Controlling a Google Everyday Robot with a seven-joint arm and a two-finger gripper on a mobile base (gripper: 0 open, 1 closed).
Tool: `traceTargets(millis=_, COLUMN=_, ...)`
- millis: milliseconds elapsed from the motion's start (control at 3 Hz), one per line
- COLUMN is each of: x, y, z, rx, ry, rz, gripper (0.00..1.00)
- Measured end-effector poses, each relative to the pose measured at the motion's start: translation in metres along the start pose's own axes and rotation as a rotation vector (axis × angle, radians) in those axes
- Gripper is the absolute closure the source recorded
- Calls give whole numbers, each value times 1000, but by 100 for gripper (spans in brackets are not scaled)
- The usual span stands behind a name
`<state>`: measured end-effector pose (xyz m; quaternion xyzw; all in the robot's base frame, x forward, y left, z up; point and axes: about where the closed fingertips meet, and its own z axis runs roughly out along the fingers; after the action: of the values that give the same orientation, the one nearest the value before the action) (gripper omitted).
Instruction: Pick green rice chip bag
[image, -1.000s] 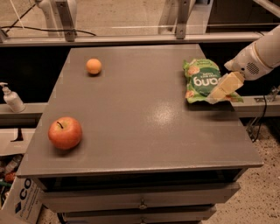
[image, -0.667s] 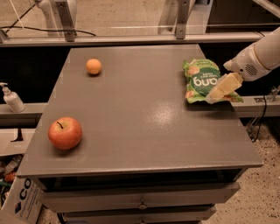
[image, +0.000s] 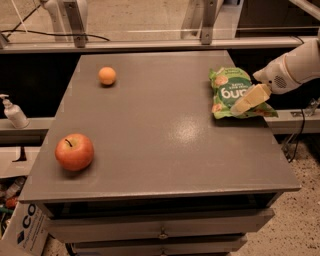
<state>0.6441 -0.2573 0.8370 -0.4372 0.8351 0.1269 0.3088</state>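
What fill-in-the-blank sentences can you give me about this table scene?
The gripper sits at the green rice chip bag, near the table's ____ edge in the picture.
The apple is ____ in colour.
The orange fruit lies ____ from the camera than the apple.
Missing: right; red; farther.

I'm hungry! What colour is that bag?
Crinkly snack bag: light green, dark-green panel, camera view. Tool at its right edge.
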Motion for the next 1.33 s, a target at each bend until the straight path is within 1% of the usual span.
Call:
traceTargets(millis=333, x=5, y=-5, z=10, rx=-3, ry=3, rz=22, gripper=16)
traceTargets(millis=667, x=8, y=-7, z=15, rx=-3, ry=7, rz=30, gripper=39)
traceTargets(millis=1000, x=4, y=-5, z=13, rx=-1, ry=2, rz=22, gripper=63)
traceTargets(millis=1333, x=-11, y=-1, z=2, rx=7, ry=-32, rz=2, gripper=87)
